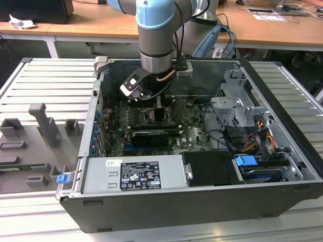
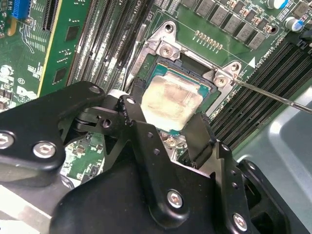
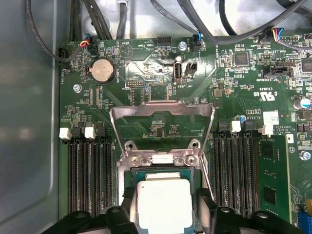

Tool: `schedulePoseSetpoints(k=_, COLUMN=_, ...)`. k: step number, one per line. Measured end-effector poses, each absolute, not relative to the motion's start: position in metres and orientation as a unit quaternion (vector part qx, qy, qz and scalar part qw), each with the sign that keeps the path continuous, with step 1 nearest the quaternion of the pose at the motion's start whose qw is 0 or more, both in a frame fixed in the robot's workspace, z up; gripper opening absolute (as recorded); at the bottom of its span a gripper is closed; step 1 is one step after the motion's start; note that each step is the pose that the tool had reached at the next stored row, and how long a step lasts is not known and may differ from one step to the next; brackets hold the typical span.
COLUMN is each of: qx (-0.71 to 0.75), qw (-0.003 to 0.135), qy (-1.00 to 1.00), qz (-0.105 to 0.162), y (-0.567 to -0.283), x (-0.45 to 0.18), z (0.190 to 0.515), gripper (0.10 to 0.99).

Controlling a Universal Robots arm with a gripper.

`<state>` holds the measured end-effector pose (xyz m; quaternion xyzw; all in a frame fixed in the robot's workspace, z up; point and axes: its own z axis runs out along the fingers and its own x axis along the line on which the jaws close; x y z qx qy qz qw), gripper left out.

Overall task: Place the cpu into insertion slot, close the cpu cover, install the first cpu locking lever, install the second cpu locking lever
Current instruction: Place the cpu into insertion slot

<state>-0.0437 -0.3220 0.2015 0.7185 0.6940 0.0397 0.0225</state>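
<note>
Gripper (image 2: 168, 113) astride cpu (image 2: 170, 100), at socket (image 2: 165, 48)

grey metal cylindrical arm (image 1: 156, 50) is wearing pale-blue plastic caps (image 1: 156, 12), a coppery cable (image 1: 164, 76) is looping under its wrist, and the matte black angular gripper (image 2: 168, 122) is flashing silver hex screws (image 2: 174, 198) along its linkages.
</note>
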Motion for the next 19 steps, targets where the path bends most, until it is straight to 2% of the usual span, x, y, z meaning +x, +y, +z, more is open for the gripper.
schedulePoseSetpoints(k=1, qx=0.719, qw=0.023, qy=0.694, qz=0.040, y=-0.3221, x=-0.0438, z=0.2015, gripper=0.596)
schedulePoseSetpoints(k=2, qx=0.719, qw=0.023, qy=0.694, qz=0.040, y=-0.3220, x=-0.0437, z=0.2016, gripper=0.525)
schedulePoseSetpoints(k=11, qx=0.724, qw=0.023, qy=0.688, qz=0.039, y=-0.3216, x=-0.0445, z=0.2005, gripper=0.525)
schedulePoseSetpoints(k=12, qx=0.724, qw=0.023, qy=0.688, qz=0.040, y=-0.3211, x=-0.0442, z=0.1996, gripper=0.537)
schedulePoseSetpoints(k=13, qx=0.724, qw=0.023, qy=0.688, qz=0.040, y=-0.3209, x=-0.0443, z=0.1995, gripper=0.604)
schedulePoseSetpoints(k=19, qx=0.724, qw=0.023, qy=0.688, qz=0.039, y=-0.3202, x=-0.0444, z=0.2030, gripper=0.604)
